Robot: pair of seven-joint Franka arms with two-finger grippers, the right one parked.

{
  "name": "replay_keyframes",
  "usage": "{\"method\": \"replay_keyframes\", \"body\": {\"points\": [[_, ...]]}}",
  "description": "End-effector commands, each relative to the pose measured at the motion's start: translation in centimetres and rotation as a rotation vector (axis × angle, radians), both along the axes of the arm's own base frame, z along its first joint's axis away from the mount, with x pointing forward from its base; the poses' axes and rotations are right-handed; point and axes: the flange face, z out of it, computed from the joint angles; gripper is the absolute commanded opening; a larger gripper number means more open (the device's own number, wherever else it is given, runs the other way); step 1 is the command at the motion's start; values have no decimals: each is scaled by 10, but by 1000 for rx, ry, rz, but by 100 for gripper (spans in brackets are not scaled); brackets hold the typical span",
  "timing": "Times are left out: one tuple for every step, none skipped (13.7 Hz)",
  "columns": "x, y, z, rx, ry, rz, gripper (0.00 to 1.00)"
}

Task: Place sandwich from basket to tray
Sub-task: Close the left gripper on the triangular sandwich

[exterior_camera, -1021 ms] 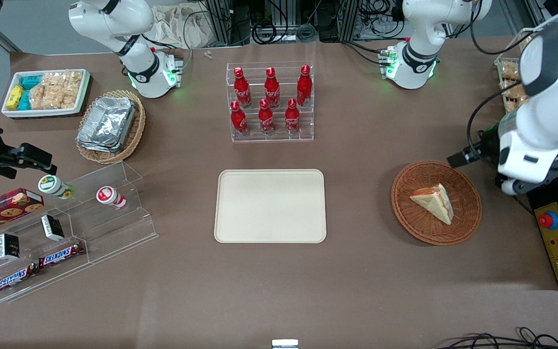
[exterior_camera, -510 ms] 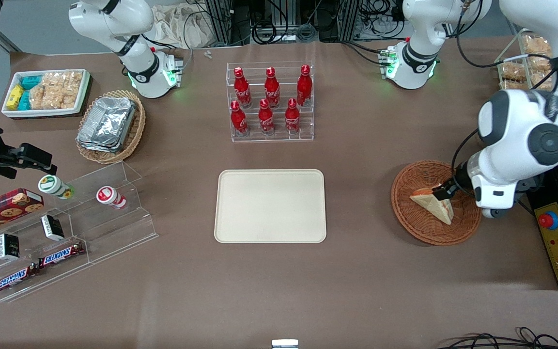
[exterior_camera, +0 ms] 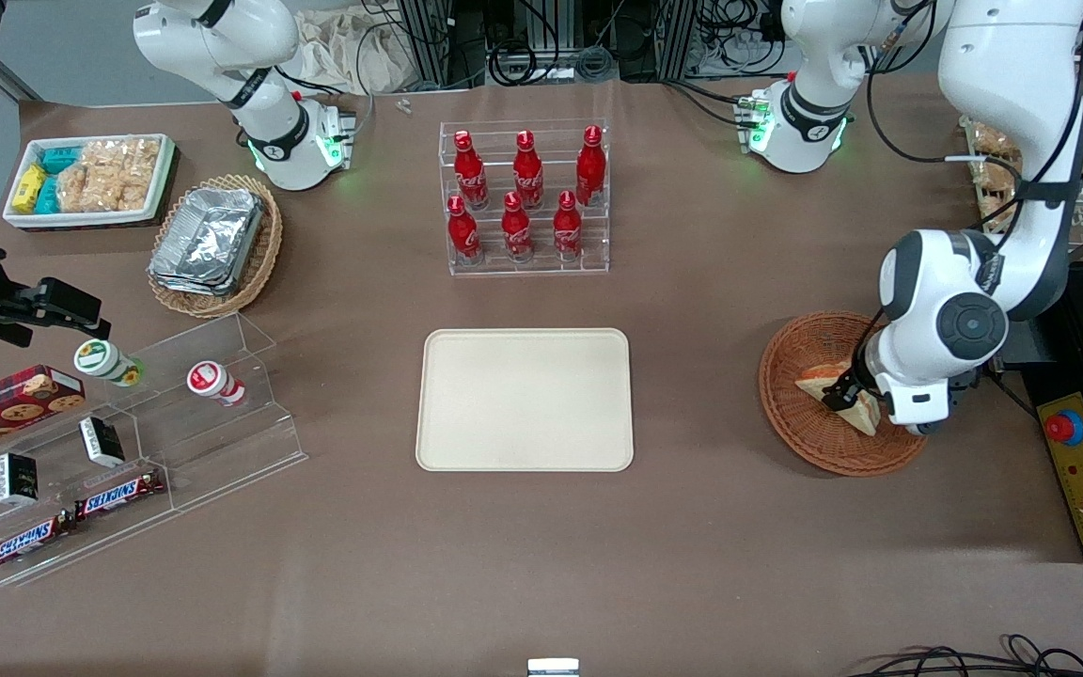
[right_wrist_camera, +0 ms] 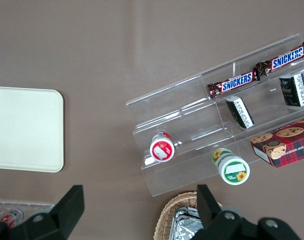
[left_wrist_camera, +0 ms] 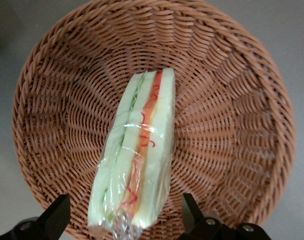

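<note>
The tool (left_wrist_camera: pixel 125 220) hangs low over the basket (exterior_camera: pixel 791 418), its two dark fingers (left_wrist_camera: pixel 55 216) spread wide, one to either side of the sandwich (left_wrist_camera: pixel 136 160) and not touching it. In the front view the tool (exterior_camera: pixel 844 393) sits right at the sandwich (exterior_camera: pixel 824 379), with the white wrist of the working arm covering part of the basket's rim nearest the working arm's end of the desk (exterior_camera: pixel 692 564).

The sandwich lies in the middle of the basket (left_wrist_camera: pixel 232 100), wrapped in clear film that bunches at the end nearest the fingers. It rests on its side so the cut edge faces up, showing pale bread with an orange-red stripe and a thin green line running along its length. The reddish-brown wicker weave shows all around it.

The cream tray (exterior_camera: pixel 525 399) lies flat on the desk, well apart from the basket toward the parked arm's end, with nothing on it. Farther from the front camera than the tray stands a clear tiered rack of red bottles (exterior_camera: pixel 525 197). Toward the parked arm's end are a lighter wicker basket with foil containers (exterior_camera: pixel 212 243), a white tray of snack packets (exterior_camera: pixel 90 179), and a clear stepped stand (exterior_camera: pixel 128 451) holding small cups, dark boxes and Snickers bars (exterior_camera: pixel 118 494).
</note>
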Motion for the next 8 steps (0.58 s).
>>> {"method": "replay_keyframes", "body": {"points": [[-1, 16, -8, 29, -32, 42, 100], [-1, 14, -16, 28, -30, 39, 100], [-1, 15, -27, 29, -20, 41, 94], [-1, 15, -31, 28, -19, 49, 49], [-1, 16, -32, 28, -22, 52, 11], [-1, 16, -33, 27, -23, 52, 0], [0, 14, -35, 26, -22, 51, 0], [1, 13, -32, 25, -26, 53, 0]]}}
